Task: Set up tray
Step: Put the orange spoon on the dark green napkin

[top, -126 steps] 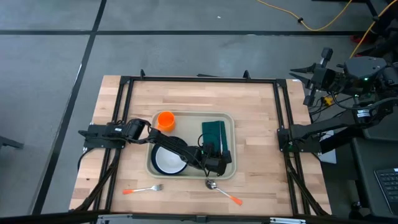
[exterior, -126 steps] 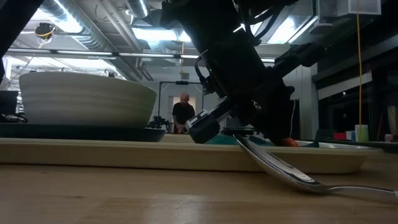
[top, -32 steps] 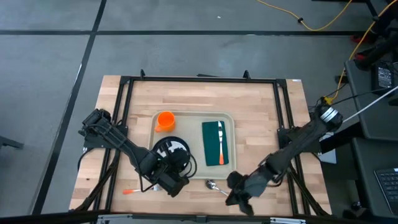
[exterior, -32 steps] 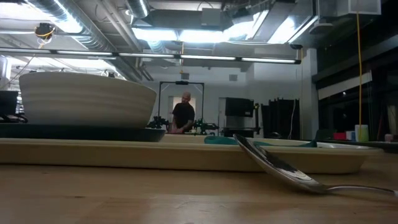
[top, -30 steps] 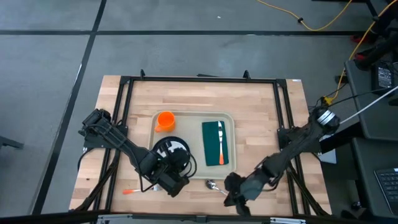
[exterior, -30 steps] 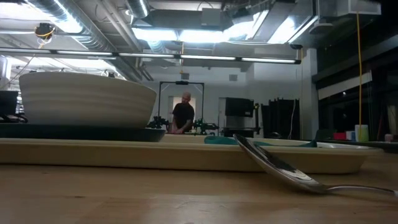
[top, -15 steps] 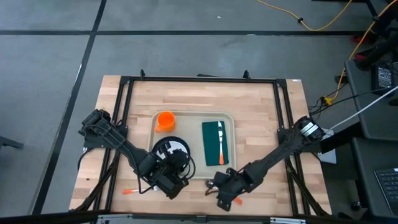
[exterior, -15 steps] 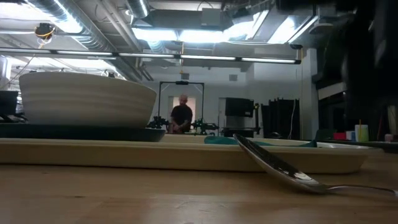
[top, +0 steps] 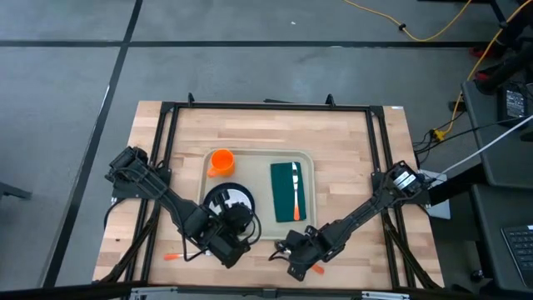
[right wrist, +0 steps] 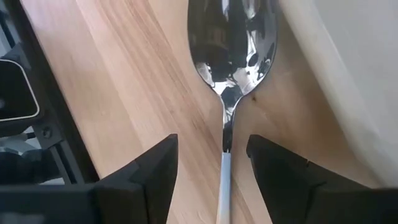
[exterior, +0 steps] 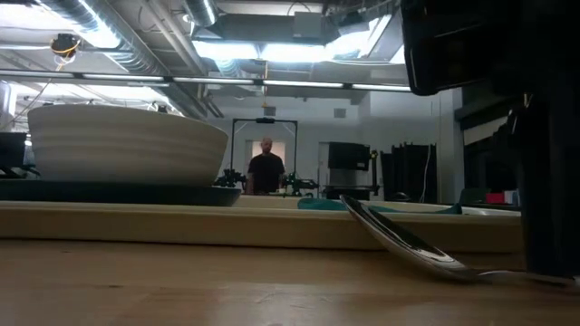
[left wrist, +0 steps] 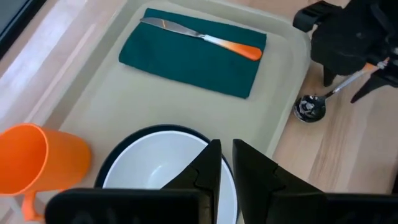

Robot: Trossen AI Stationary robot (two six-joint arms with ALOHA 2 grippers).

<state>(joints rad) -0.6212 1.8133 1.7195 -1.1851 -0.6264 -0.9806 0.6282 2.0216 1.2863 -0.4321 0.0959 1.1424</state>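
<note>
Your right gripper (right wrist: 224, 177) sits low over the spoon (right wrist: 233, 43), its fingers spread with one on each side of the thin handle and not touching it. That straddle is what you want before a pinch: the handle runs straight down the gap, so closing should catch it squarely. The spoon lies on the bare wooden table (top: 350, 158), just outside the tray's near edge, bowl end closest to the rim. That is why the arm comes in from the table's right side, keeping clear of the raised lip.

The tray (top: 254, 157) rests in the middle of the table and already carries most of the setting. An orange cup (top: 221, 161) stands in its far left corner. A white bowl (left wrist: 158, 180) sits on a dark plate (left wrist: 115, 165) at its near left. A green napkin (top: 288, 192) lies along the right side with an orange-handled knife (top: 295, 188) laid on top, which leaves room beside it for more cutlery.

Your left gripper (left wrist: 225, 165) hangs above the bowl with its fingers nearly pressed together and nothing between them. It seems parked there out of the right arm's path. A fork (top: 179, 256) waits on the table near the front left, partly hidden under that arm, so I judge it is the left arm's job
</note>
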